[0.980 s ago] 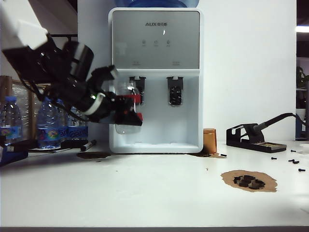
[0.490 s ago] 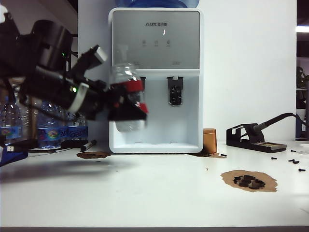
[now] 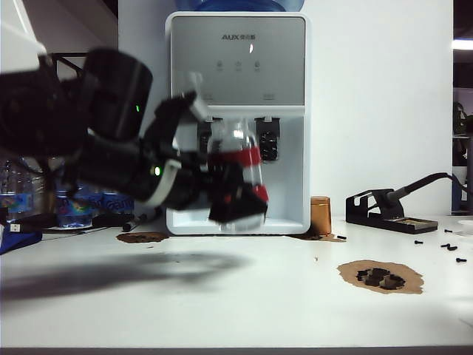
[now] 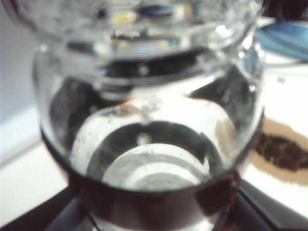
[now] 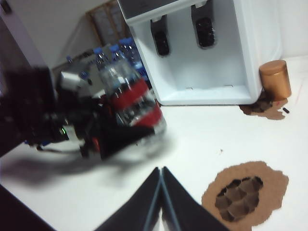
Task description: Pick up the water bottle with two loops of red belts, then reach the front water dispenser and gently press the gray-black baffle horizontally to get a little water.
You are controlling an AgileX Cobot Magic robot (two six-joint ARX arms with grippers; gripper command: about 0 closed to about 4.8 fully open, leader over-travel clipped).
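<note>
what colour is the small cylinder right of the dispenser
Copper-brown small cylinder, clearest in the right wrist view.

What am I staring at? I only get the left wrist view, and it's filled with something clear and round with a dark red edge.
Observer: A clear wide-mouthed water bottle with two red bands, clamped in the left gripper above the white table.
Operator: Is it touching the tap?
Observer: No. The right wrist view shows it short of the tall white water dispenser, apart from the gray-black baffle.
Operator: And the other arm?
Observer: The right gripper hangs over the table, shut and empty.
</note>
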